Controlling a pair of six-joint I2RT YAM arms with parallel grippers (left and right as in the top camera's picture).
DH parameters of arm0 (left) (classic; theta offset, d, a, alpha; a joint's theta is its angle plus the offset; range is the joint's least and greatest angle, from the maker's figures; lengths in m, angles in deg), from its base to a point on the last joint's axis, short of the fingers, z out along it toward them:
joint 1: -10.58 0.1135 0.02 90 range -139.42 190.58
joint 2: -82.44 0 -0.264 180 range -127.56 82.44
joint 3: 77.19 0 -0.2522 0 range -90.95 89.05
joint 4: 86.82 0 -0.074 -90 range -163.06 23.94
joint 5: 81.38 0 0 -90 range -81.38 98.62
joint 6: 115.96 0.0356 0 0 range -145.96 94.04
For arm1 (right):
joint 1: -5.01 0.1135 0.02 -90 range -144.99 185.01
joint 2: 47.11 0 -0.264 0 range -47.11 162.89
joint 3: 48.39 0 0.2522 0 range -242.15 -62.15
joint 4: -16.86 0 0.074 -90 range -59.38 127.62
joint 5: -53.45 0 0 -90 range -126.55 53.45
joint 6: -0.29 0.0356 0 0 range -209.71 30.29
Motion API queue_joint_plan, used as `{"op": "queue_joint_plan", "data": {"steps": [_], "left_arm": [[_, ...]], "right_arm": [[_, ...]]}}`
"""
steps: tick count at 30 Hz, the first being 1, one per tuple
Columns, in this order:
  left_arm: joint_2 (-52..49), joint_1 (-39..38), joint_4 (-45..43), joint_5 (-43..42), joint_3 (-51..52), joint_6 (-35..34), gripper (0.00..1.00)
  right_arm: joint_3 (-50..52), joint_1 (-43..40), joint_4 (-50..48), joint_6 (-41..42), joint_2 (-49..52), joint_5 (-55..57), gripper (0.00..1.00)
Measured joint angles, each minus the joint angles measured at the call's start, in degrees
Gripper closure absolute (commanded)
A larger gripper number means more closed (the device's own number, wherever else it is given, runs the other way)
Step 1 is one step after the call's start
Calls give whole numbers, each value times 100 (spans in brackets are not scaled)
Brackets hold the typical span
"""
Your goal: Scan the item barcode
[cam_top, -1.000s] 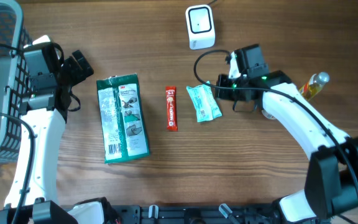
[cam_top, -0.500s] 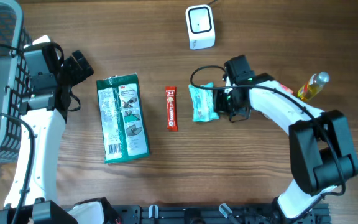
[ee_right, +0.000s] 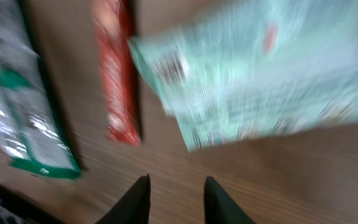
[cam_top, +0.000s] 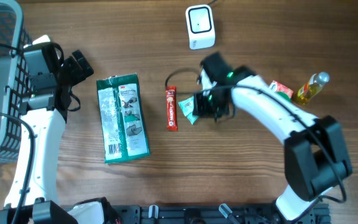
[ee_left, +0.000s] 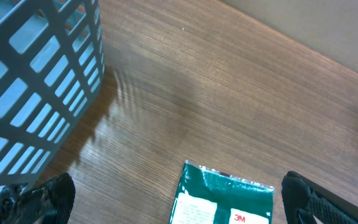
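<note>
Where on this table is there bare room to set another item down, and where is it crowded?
Bare wood: the near strip in front of the green packet and red stick; also the far stretch between basket and scanner. Crowded: the middle row, from red stick to mint pouch and bottle.

Grained wood tabletop point(cam_top: 241, 174) with faint sheen. Glossy film on mint pouch point(cam_top: 186, 111), red bar point(cam_top: 171, 109), green pack point(cam_top: 123, 118). Smooth plastic basket point(ee_left: 36, 74).
</note>
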Motion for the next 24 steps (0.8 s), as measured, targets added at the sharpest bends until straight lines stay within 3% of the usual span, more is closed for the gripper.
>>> {"op": "queue_joint_plan", "data": {"steps": [5,11,24], "left_arm": [[0,0,-2,-2,0,0,0],[0,0,-2,-2,0,0,0],[0,0,-2,-2,0,0,0]], "right_arm": [[-295,-507,22,-997,-295,420,38],[-149,-846,-76,-2046,-280,625,42],[-24,-911,-726,-2273,859,103,43]]}}
